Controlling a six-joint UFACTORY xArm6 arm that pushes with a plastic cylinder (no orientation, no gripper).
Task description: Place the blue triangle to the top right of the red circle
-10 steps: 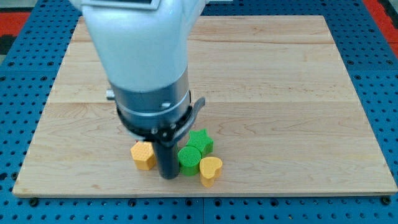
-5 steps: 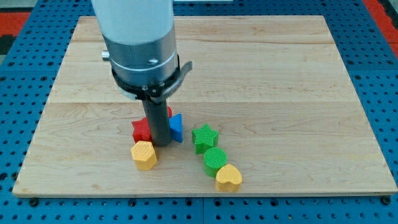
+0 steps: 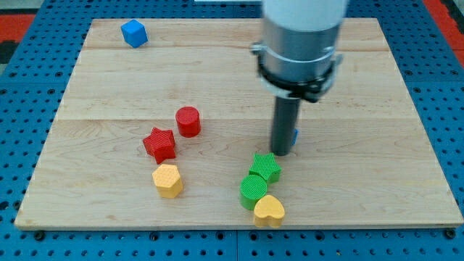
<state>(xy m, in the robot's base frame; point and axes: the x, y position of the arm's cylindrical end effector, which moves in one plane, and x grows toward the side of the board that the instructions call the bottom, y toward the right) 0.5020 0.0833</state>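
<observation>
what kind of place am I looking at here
Most likely a robotics lab bench, not a home or workshop. A wooden board lies on a blue perforated mounting surface, small blocks like the red cylinder sit on it, and my tip rests on the board.

Pale wooden board (image 3: 362,167) on a blue perforated base (image 3: 22,109). Blue cube (image 3: 134,33); red circle (image 3: 188,121); red star (image 3: 159,144); orange-yellow hexagonal block (image 3: 167,180); green star (image 3: 266,167); green circle (image 3: 254,191); yellow heart (image 3: 269,210). A sliver of blue block (image 3: 295,135) shows beside the dark rod, whose end is my tip (image 3: 282,153). Arm housing: white above grey.
</observation>
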